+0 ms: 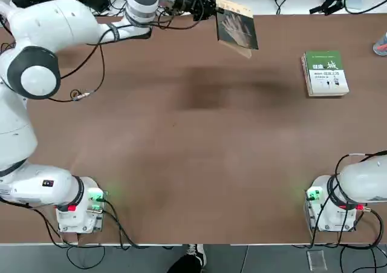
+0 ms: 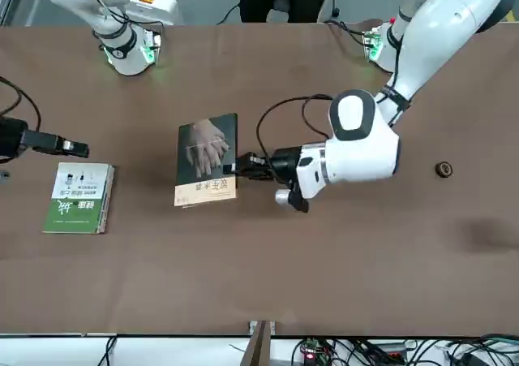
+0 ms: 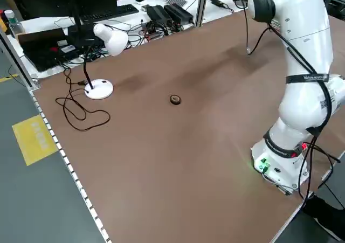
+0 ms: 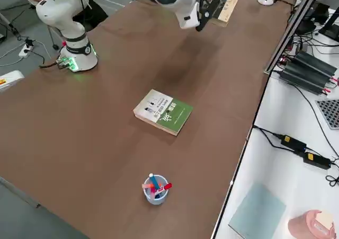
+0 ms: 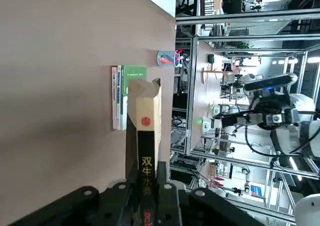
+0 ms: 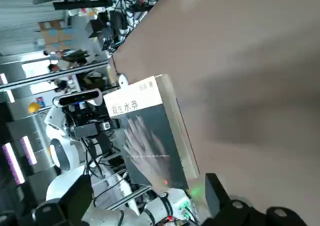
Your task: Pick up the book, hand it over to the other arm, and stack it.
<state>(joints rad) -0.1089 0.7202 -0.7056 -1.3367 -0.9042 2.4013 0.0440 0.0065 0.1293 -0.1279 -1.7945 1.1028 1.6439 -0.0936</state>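
Now the book hangs between two arms, long edge facing the receiver

Clearly the small thin book with the dark grey cover, pale hand image and tan strip (image 2: 207, 160) is off the brown counter (image 1: 199, 158), carried in the air over its far middle part as the top view shows. The left end effector (image 2: 243, 165) is clamped on one long side, at the spine, so the book sticks out sideways from it with the tan strip across one short end. In the left wrist view the spine (image 5: 146, 151) runs up from between the fingers, and the thicker green-and-white book (image 5: 125, 96) lies flat on the counter beyond it.

The right end effector (image 2: 77, 148) is at the far right of the counter, near the green-and-white book (image 2: 79, 198), with its fingers spread wide and nothing between them. In its own wrist view the grey book (image 6: 150, 131) fills the middle of the gap ahead, cover facing the camera.

So the free long edge points towards the right arm, well apart from it as yet. My judgement is that the handover turns on closing that gap across the book's short width, with the right fingers taking the free long edge while the left end effector holds the other.
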